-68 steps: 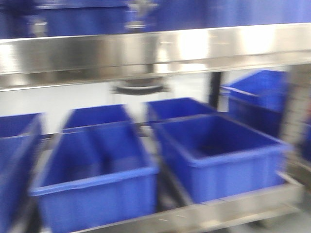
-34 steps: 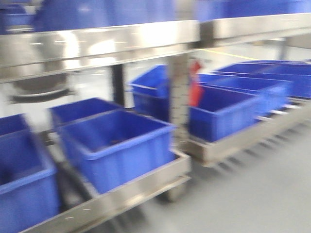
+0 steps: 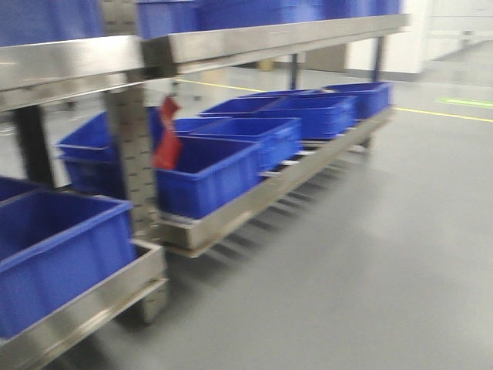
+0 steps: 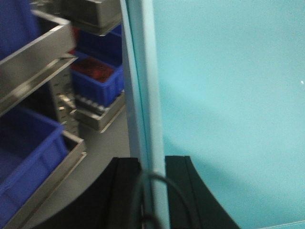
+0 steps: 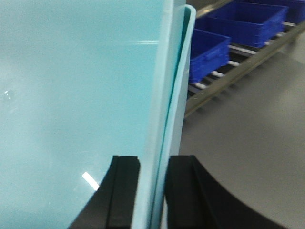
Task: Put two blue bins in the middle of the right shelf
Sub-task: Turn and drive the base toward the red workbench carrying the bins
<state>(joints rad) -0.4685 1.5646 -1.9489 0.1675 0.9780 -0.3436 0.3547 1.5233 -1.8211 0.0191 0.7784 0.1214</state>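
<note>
The pale sky-blue bins fill the wrist views and do not show in the front view. In the left wrist view a smooth wall (image 4: pixel 228 95) takes up the right side, and my left gripper (image 4: pixel 152 167) is shut on its upright rim (image 4: pixel 145 95). In the right wrist view the wall (image 5: pixel 71 86) covers the left side. There two pale edges run side by side, like one tub nested in another. My right gripper (image 5: pixel 152 164) is shut on that rim (image 5: pixel 174 95), with one black finger (image 5: pixel 121 191) inside the wall.
Steel racks hold dark blue crates: one crate (image 3: pixel 54 247) near left, several on the right-hand rack's low level (image 3: pixel 208 173). A steel shelf (image 3: pixel 269 35) runs above them. A red tag (image 3: pixel 167 135) hangs by the post (image 3: pixel 127 146). Grey floor (image 3: pixel 370 254) opens to the right.
The front view has swung right: the near rack and its crates slid off to the left, and the second rack and open floor came into view.
</note>
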